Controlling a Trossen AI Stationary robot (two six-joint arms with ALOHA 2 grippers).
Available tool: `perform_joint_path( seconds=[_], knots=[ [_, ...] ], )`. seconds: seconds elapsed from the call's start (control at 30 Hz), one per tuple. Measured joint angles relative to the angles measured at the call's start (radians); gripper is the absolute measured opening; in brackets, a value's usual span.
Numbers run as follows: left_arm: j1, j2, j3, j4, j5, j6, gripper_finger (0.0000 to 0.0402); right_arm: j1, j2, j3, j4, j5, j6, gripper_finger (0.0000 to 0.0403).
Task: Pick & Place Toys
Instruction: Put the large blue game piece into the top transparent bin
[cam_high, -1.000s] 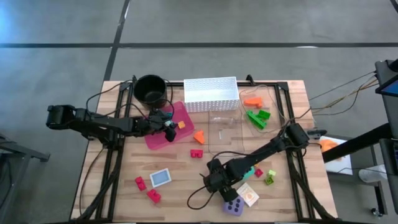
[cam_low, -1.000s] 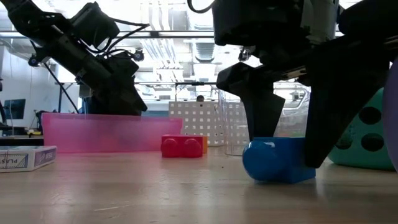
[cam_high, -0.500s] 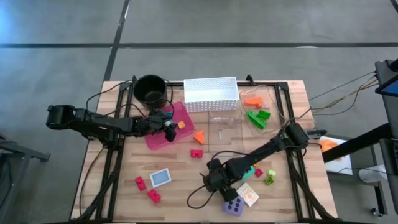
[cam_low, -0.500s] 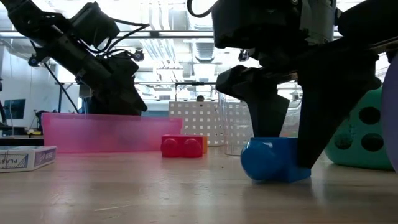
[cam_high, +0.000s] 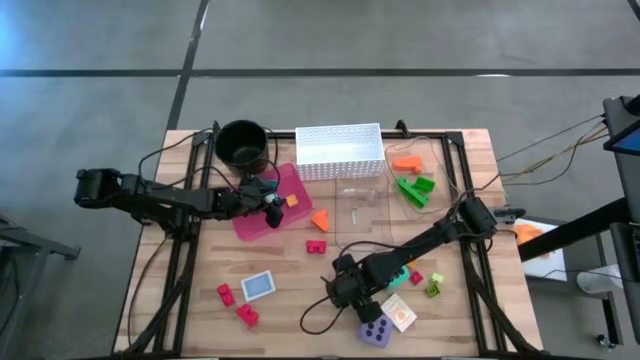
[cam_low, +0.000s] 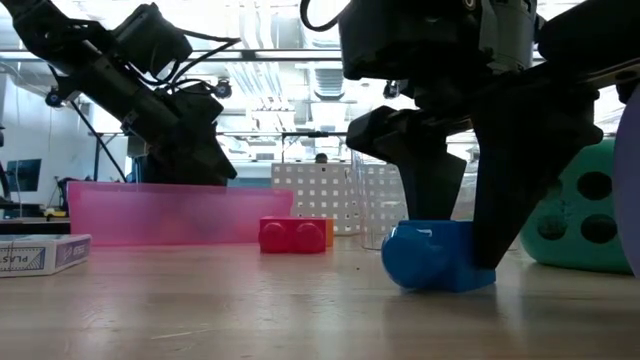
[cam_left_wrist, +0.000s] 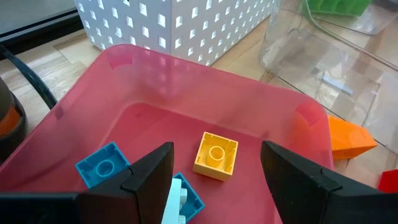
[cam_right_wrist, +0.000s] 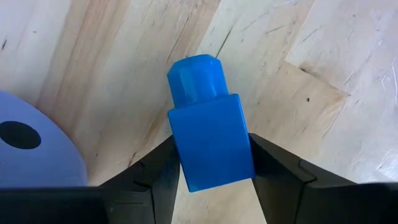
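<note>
Right gripper (cam_right_wrist: 211, 180) lower centre, fingers pinching blue brick (cam_right_wrist: 208, 134) on counter (cam_high: 290, 290); left gripper (cam_left_wrist: 214, 171) open over pink tray (cam_left_wrist: 261, 112), empty.

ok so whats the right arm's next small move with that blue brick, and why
Probably lift straight up a little. The right gripper has its fingers against both sides of the blue brick, which still sits on the table beside the purple die. Lifting first should clear the die before carrying it toward the pink tray, where the left gripper hangs open.
</note>
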Motion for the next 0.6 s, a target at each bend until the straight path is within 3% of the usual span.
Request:
perform_joint_path(
  seconds=[0.3, 0.6],
  knots=[
    [0.000, 0.000, 0.000, 0.000, 0.000, 0.000, 0.0246, -0.001, -0.050, 0.042, -0.091, 0.013, -0.007, 0.0177],
    [0.000, 0.000, 0.000, 0.000, 0.002, 0.000, 0.0246, -0.015, -0.285, 0.047, -0.245, 0.133, 0.008, 0.0177]
  ],
)
